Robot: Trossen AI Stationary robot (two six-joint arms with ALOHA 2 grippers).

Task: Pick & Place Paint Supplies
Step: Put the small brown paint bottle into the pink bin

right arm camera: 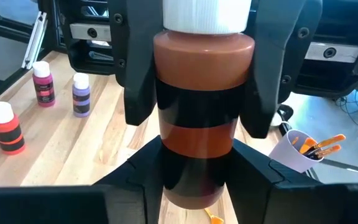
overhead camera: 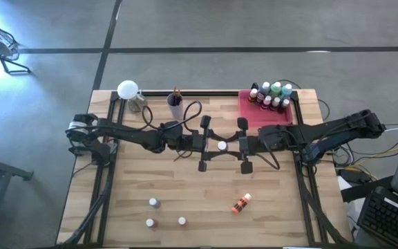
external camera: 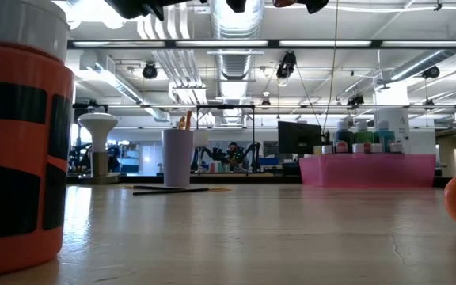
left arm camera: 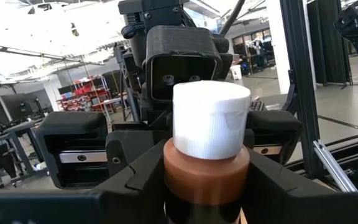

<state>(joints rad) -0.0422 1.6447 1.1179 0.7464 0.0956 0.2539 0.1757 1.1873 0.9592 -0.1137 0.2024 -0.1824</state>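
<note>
Mid-air over the middle of the pale wooden worktop (overhead camera: pixel 206 200), the two arms meet nose to nose, and between them hangs a small brown paint bottle with a ribbed white screw cap (left arm camera: pixel 207 163). The right claw (overhead camera: pixel 243 144) pinches it low on the body, around the dark label band, and the left claw (overhead camera: pixel 204 144) has its fingers set either side higher up, near the shoulder under the cap; whether they already bear on the plastic I cannot tell. This looks like a handover. The bottle should be light and rigid, but its smooth round wall will want to twist, so a hold square across the body is safer than on the cap, which could turn. Waiting on the worktop: an orange-and-black banded bottle lying on its side (overhead camera: pixel 240 203), and three small capped bottles near the front edge (overhead camera: pixel 154 203). The flat pink rectangular tray (overhead camera: pixel 247 116) at the back right already holds a cluster of bottles, and the lilac cup (overhead camera: pixel 175 109) with brush handles stands at the back.
</note>
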